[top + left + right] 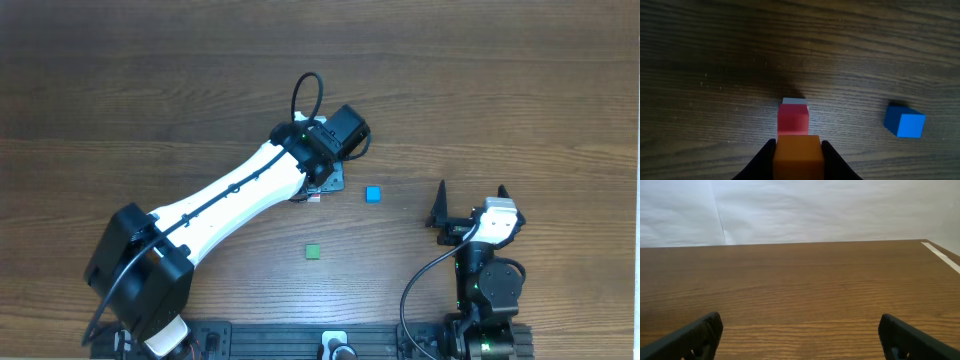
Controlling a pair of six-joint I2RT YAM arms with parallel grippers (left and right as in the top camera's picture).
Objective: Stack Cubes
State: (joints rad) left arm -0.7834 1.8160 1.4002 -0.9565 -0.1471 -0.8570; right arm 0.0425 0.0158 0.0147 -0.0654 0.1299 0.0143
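Left gripper: your left arm's base stood at the near left corner of the table. You had the gripper out over the middle of the table, with its fingers pinching an orange cube from both sides.
Orange cube: you held it between the two fingers, raised off the table. In the wrist view it sat right against the red cube, but you could not tell whether the two touched.
Red cube: it sat on a pale grey cube near the middle of the table, under your left wrist. An edge of the grey cube showed on its far side.
Green cube: it lay alone on the table, closer to the near edge than the red cube and apart from it.
Blue cube: it lay on the table just right of your left gripper, apart from the red cube.
Right gripper: you had it over the table, right of the middle, with its fingers spread wide.
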